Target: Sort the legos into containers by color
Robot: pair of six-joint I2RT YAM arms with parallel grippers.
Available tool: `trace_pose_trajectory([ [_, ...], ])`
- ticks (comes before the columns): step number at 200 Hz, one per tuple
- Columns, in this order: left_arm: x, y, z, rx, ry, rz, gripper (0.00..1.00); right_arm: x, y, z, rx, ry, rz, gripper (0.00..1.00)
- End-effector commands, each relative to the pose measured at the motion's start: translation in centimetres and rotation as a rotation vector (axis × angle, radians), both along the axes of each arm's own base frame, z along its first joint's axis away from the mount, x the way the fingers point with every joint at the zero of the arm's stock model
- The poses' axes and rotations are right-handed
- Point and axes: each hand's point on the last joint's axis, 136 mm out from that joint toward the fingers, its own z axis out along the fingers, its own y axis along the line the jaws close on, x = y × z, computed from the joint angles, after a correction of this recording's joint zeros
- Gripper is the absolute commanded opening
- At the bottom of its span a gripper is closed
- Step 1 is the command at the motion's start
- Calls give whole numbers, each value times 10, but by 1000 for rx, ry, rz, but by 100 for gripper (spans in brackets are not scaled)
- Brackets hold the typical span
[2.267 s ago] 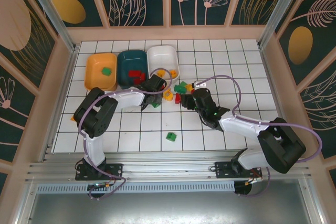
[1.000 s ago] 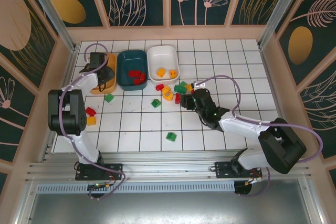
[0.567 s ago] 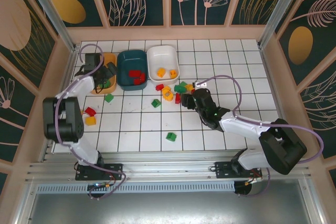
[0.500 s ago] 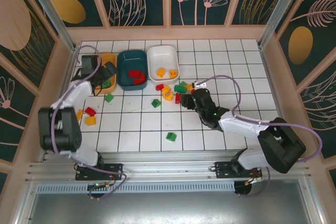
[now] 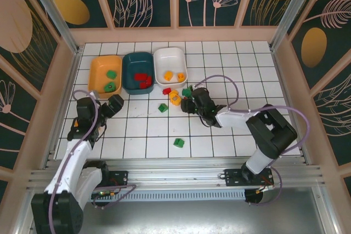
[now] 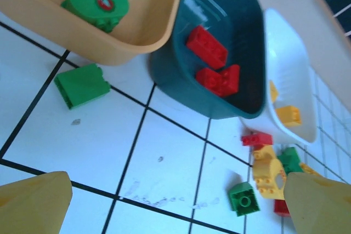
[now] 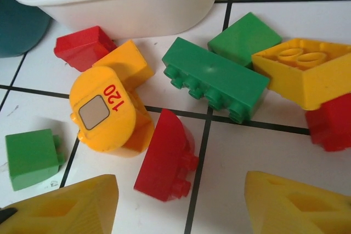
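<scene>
- I judge the sort less than half done: the three trays hold six or seven legos, and I count about fourteen loose on the worktop (image 5: 236, 69).
- Sorted: two yellows (image 5: 168, 75) in the white tray (image 5: 170, 57). Just left of it, the teal tray (image 5: 133, 61) holds two reds (image 5: 141, 79), perhaps three. Further left, the orange tray (image 5: 100, 65) holds two greens (image 5: 111, 73).
- Left to sort: a cluster (image 7: 214, 80) just in front of the white tray, with three red, three yellow and three green. A lone green (image 5: 179, 142) lies well nearer me, and a green brick (image 6: 82, 84), a red and two yellows far left.
- Left gripper (image 6: 175, 206): jaws wide, holding nothing, well left of the white tray.
- Right gripper (image 7: 181, 206): jaws part open and empty, at the cluster, with a red brick (image 7: 164, 154) just ahead.
</scene>
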Motion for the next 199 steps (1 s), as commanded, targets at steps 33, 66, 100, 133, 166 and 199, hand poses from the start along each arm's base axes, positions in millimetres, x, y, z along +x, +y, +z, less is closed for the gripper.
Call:
trace_pose_trajectory([
  [33, -12, -10, -7, -55, 4, -38, 99, 9, 10, -22, -7, 63, 19, 60],
  [66, -14, -13, -15, -76, 8, -45, 98, 9, 9, -29, -18, 76, 14, 57],
  [100, -13, -14, -10, -72, -2, -52, 98, 13, 14, -30, -18, 83, 15, 55],
  [133, -16, -13, -14, -67, 8, -52, 98, 15, 14, -25, -27, 61, -1, 31],
  [166, -20, -2, -18, -69, 23, 27, 99, 9, 17, 20, -22, -42, -10, 22],
  [199, -29, 16, -37, -108, 59, 186, 98, 3, 69, 82, 43, -150, 102, 22],
])
